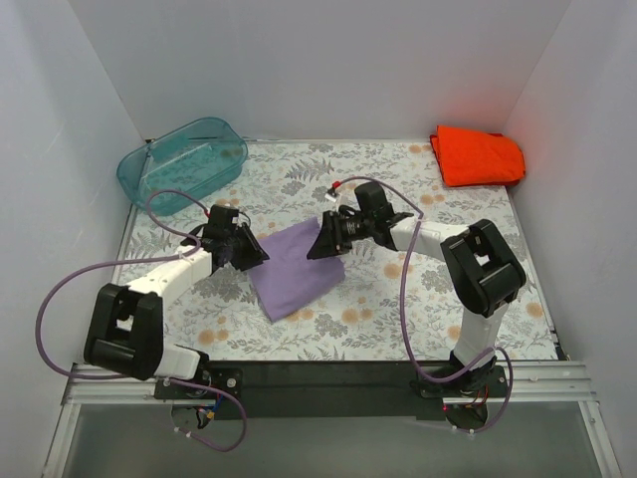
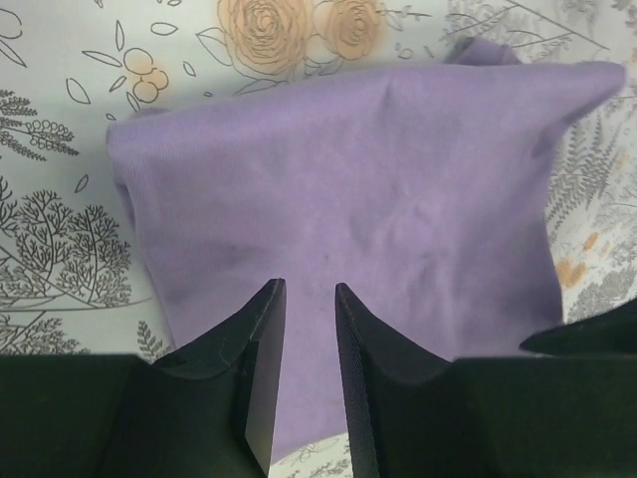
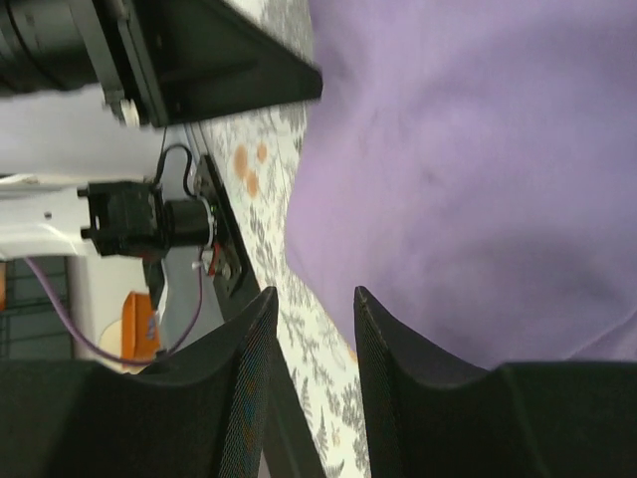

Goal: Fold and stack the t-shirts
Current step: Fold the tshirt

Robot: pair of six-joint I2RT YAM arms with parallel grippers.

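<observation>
The lavender-purple t-shirt [image 1: 296,267] lies folded in a compact patch at the middle of the floral table. In the left wrist view it [image 2: 378,199] lies across the middle of the frame beyond my fingers. In the right wrist view it [image 3: 468,169] covers the right side. My left gripper [image 1: 249,254] is at the shirt's left edge, and its jaws [image 2: 309,287] stand slightly apart just above the cloth, holding nothing. My right gripper [image 1: 323,244] is at the shirt's far right corner, and it [image 3: 316,291] is open over the shirt's edge. The orange-red t-shirt [image 1: 478,156] lies folded at the far right corner.
A translucent teal tub [image 1: 182,159] stands at the far left corner. White walls close in the table on three sides. Purple cables loop beside both arms. My left gripper [image 3: 199,60] shows in the right wrist view, close by.
</observation>
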